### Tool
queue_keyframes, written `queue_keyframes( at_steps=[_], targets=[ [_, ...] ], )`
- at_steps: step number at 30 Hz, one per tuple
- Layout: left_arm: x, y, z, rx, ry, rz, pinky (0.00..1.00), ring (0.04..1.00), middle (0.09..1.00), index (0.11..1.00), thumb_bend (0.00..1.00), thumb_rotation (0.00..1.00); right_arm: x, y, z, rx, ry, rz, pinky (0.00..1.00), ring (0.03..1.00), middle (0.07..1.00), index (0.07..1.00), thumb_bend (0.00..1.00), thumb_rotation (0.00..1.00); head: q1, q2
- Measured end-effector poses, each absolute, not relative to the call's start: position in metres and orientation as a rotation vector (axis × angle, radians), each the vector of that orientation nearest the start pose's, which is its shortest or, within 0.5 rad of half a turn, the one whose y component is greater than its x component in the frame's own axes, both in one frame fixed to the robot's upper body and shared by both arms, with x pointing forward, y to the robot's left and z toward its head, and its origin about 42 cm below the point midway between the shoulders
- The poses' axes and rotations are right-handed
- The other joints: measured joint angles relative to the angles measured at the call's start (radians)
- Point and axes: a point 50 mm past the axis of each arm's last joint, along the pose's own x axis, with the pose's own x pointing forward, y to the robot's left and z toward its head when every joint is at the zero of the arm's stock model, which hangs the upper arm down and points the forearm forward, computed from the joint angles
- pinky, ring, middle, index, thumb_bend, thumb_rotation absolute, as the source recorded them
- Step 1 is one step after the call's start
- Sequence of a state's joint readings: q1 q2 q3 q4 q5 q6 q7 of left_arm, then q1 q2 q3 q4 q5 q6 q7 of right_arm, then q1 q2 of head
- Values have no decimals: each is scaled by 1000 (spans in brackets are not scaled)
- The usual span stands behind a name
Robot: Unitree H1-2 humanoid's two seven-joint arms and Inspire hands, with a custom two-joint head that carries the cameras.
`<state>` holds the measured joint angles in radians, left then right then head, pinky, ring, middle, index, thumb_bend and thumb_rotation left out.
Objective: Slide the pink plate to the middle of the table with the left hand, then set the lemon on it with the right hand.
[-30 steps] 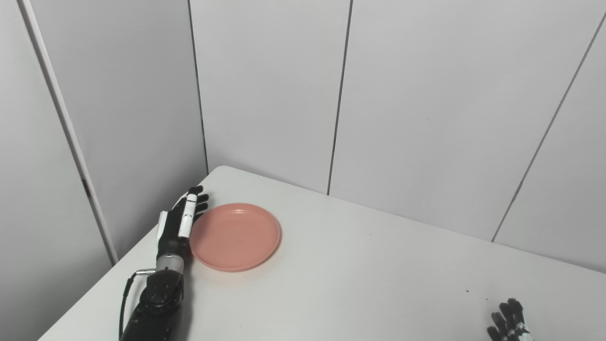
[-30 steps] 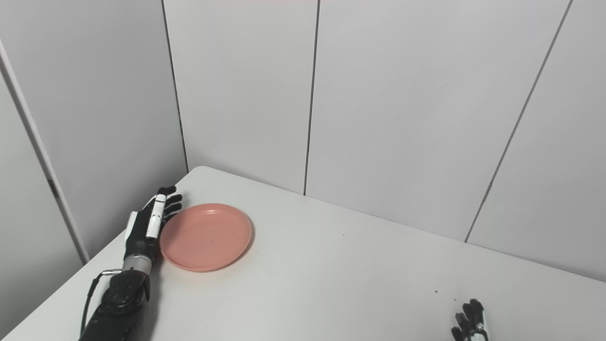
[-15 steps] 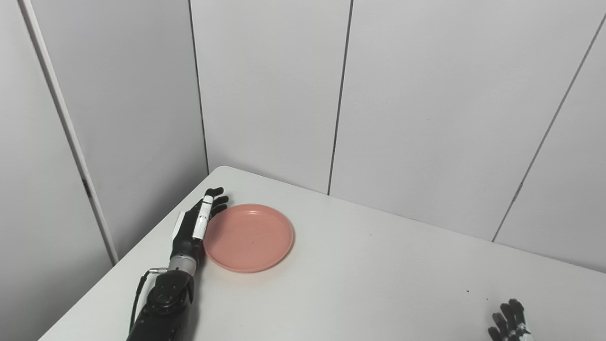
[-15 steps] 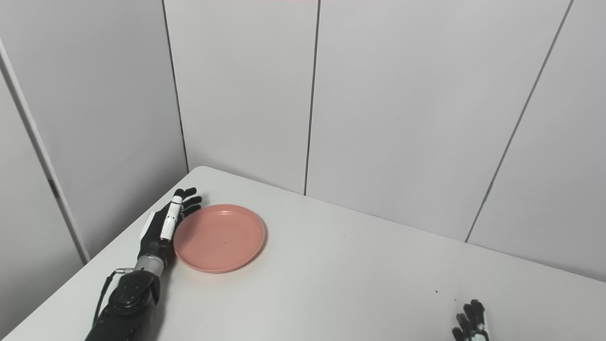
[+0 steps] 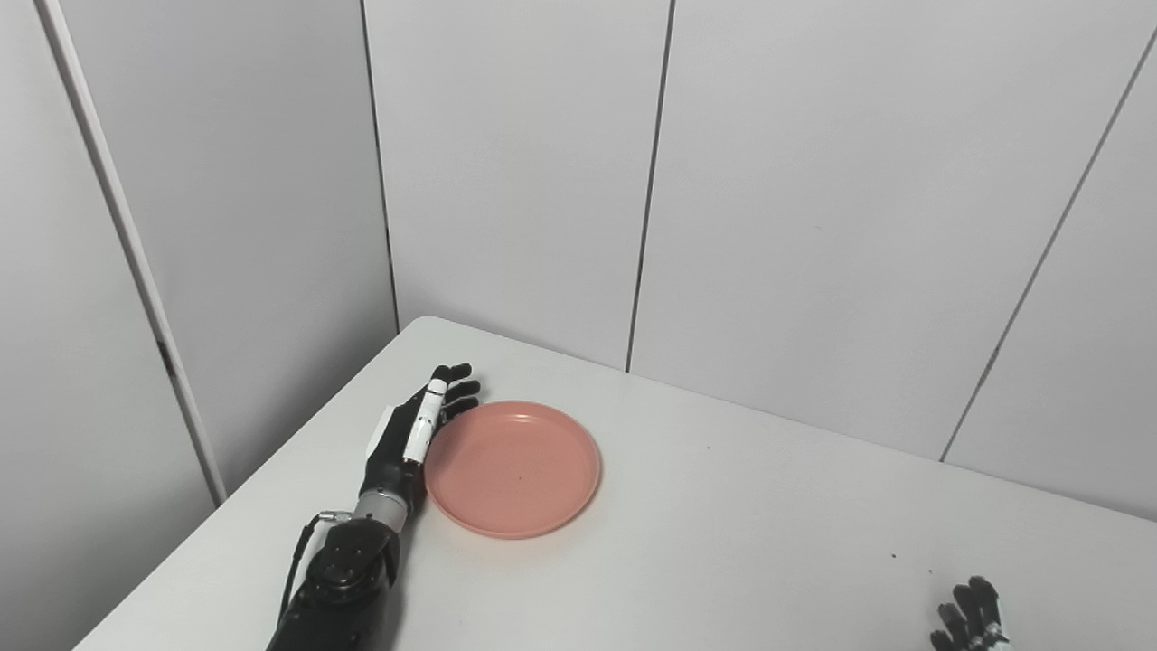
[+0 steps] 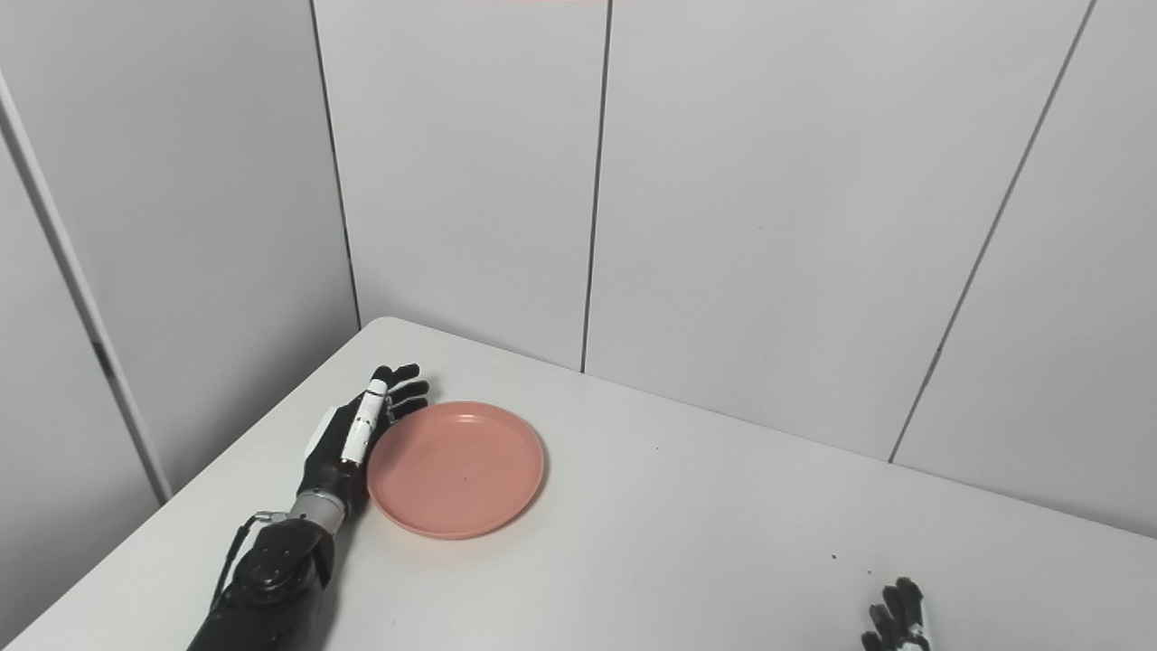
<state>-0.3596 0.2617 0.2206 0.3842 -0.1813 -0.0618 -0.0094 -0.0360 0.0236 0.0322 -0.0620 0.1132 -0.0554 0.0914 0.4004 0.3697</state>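
Our left robot hand point(image 5: 411, 438), fingers spread flat, presses the round pink plastic plate point(image 5: 513, 469) at its 9 o'clock rim on the white worktop point(image 5: 741, 561). Right robot hand point(image 5: 972, 619): open.

Left hand point(image 5: 411, 440) flat, fingers straight, edge against pink plate point(image 5: 513, 470) rim; table point(image 5: 723, 542) white.

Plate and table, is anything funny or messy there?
Nothing spilled or broken. The plate lies flat and empty, with the left hand open against its left rim. One odd thing: no lemon shows anywhere. Only the right hand's fingertips peek in at the bottom edge.
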Motion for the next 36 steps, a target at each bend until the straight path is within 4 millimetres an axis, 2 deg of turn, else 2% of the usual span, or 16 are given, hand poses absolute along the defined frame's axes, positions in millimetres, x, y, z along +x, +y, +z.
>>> queue_keyframes(
  at_steps=[10,13,19,25,29,35,36],
  targets=[
    [400,318,142,15,-71,93,822,836,829,816,496,1000,292,-185,127,138,-155,124,1000,1000,1000,1000,545,1000,-57,28],
    [402,313,141,8,-70,83,822,843,836,820,525,1000,292,-184,127,139,-155,124,1000,1000,1000,1000,561,1000,-84,44],
    [404,303,140,-2,-68,66,853,868,862,851,515,1000,292,-183,127,141,-154,116,1000,1000,1000,1000,602,977,-114,64],
    [404,297,139,-15,-69,46,867,875,870,859,521,1000,294,-178,127,137,-152,112,1000,1000,1000,1000,615,973,-178,98],
    [404,291,140,-34,-64,30,874,883,877,865,523,1000,297,-173,127,137,-151,105,1000,996,997,1000,635,983,-259,135],
    [405,284,143,-51,-43,-6,868,875,869,858,501,1000,296,-162,127,146,-148,83,1000,1000,997,1000,635,981,-307,155],
    [405,283,144,-51,-38,-12,871,877,870,859,499,1000,296,-161,127,149,-147,84,1000,1000,998,1000,634,983,-337,167]
  ],
)
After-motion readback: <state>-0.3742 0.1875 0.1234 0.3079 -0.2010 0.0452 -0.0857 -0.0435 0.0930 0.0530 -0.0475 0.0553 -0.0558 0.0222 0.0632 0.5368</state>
